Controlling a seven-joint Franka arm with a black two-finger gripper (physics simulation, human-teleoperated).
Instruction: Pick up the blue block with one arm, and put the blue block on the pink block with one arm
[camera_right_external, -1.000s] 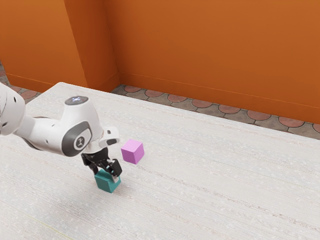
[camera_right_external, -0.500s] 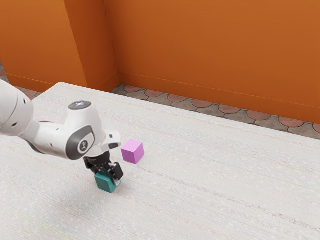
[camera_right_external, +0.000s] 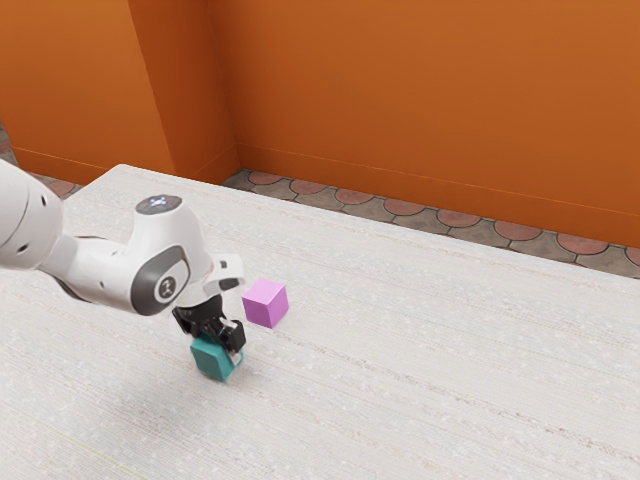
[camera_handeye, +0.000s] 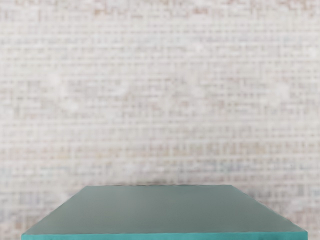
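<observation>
From the exterior view's left my arm (camera_right_external: 110, 270) reaches low over the table (camera_right_external: 430, 340). The pincer (camera_right_external: 218, 342) points down, its black fingers closed against two sides of the blue block (camera_right_external: 214, 364), gripping its upper part. I cannot tell whether the block rests on the table or hangs just above it. The pink block (camera_right_external: 265, 303) sits near, to the right and further back, apart from it. In the wrist view, the blue block's top face (camera_handeye: 165, 210) lies just under my hand.
</observation>
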